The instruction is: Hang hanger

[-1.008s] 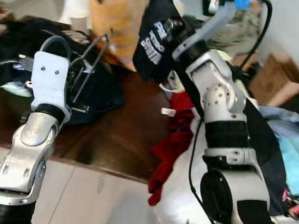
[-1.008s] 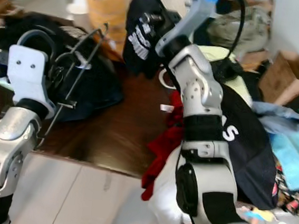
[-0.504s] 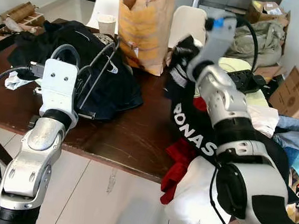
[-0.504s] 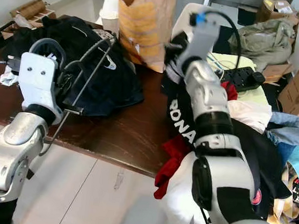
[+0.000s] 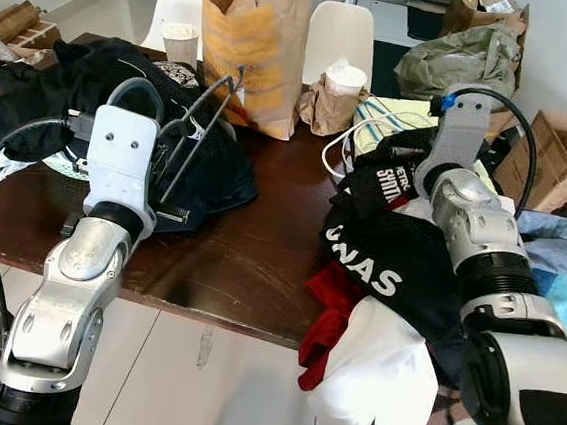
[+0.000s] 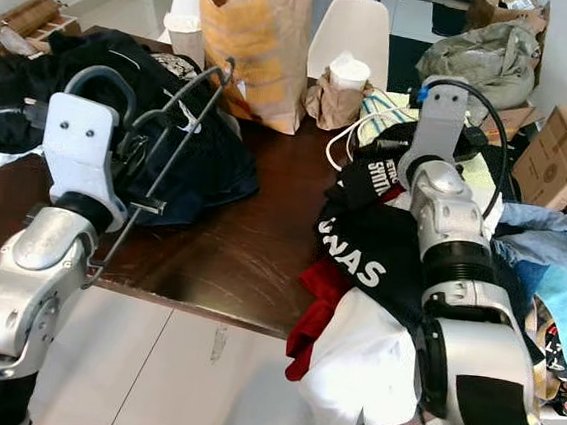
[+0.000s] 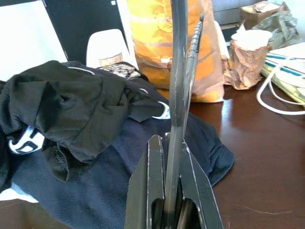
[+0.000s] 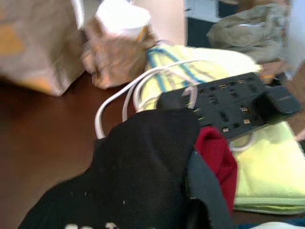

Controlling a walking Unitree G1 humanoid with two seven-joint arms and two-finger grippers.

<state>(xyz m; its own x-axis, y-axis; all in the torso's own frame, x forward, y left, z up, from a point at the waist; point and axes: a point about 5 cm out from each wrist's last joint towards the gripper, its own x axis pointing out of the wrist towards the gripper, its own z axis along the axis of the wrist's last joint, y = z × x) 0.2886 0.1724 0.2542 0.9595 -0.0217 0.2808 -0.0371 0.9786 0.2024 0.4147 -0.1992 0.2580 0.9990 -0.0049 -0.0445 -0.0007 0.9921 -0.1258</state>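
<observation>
I see the hanger (image 5: pixel 192 138), a thin dark metal one, pinched in my left gripper (image 7: pixel 172 191) and held tilted above the dark wooden worktop (image 5: pixel 249 259), one corner up near the brown paper bag (image 5: pixel 254 44). Under it lies a heap of dark clothes (image 5: pixel 85 83). My right gripper (image 8: pixel 190 210) is buried in a black shirt with white lettering (image 5: pixel 390 253) at the worktop's right edge; I cannot tell whether its fingers are spread or pressed together. Red cloth (image 5: pixel 329 312) and white cloth (image 5: pixel 373 377) hang below that shirt. Beyond it sit a black power strip (image 8: pixel 228 109) on a yellow-green towel (image 8: pixel 259 176), a white cable (image 8: pixel 119 102) and a paper cup (image 5: pixel 345 78).
</observation>
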